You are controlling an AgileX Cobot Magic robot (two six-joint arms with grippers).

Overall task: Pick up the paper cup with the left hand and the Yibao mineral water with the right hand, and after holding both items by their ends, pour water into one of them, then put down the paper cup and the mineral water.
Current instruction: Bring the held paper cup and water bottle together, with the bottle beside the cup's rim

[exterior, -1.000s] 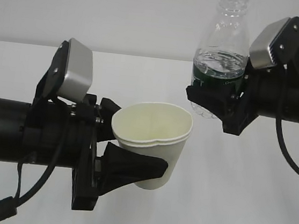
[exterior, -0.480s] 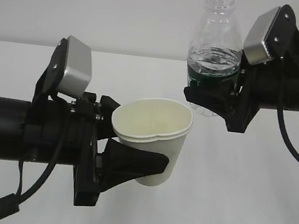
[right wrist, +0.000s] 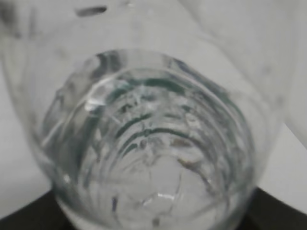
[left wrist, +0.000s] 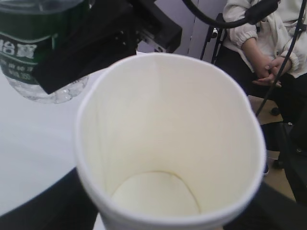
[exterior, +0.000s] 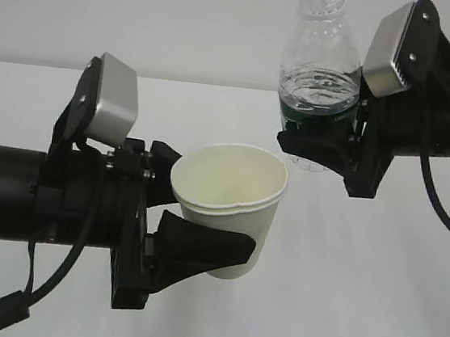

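The white paper cup (exterior: pixel 230 181) hangs above the table, upright and tilted slightly, with my left gripper (exterior: pixel 213 216) shut on its lower body from both sides. Its cream inside (left wrist: pixel 168 143) looks dry and empty. The Yibao mineral water (exterior: pixel 320 74) stands upright and capless, up and to the right of the cup. My right gripper (exterior: pixel 314 142) is shut on it at the dark green label. Water fills it to about the label's top. The bottle (left wrist: pixel 29 43) shows just beyond the cup's rim. In the right wrist view the bottle (right wrist: pixel 153 153) fills the frame between dark fingers (right wrist: pixel 24 218).
A white table (exterior: pixel 373 299) lies below both arms, with a pale wall behind. A seated person (left wrist: pixel 264 43) and a chair are beyond the table in the left wrist view. Loose black cables (exterior: pixel 440 209) hang from both arms.
The right gripper has carried the bottle left and a little up, closer above the cup. The cup's dented rim has rounded out as the left jaws eased slightly.
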